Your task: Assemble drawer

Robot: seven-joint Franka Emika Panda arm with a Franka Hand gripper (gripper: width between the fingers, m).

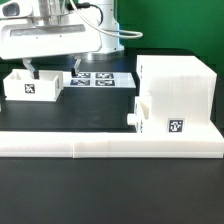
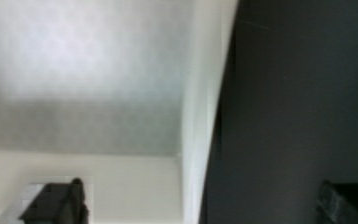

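A small white drawer box (image 1: 32, 87) with a square tag lies on the black table at the exterior view's left. My gripper (image 1: 52, 72) hangs right over it, open, one finger over the box and one past its right-hand wall. In the wrist view the gripper (image 2: 199, 205) is spread wide. One dark fingertip (image 2: 55, 200) is over the blurred white box surface (image 2: 87, 100), the other over black table. The large white shell (image 1: 182, 92) stands at the right with a knobbed box (image 1: 142, 113) in its lower slot, its knob (image 1: 131, 118) sticking out.
The marker board (image 1: 100, 78) lies flat between the small box and the shell. A long low white L-shaped rail (image 1: 110, 146) runs along the front of the parts. Black table (image 1: 110, 195) lies in front of the rail.
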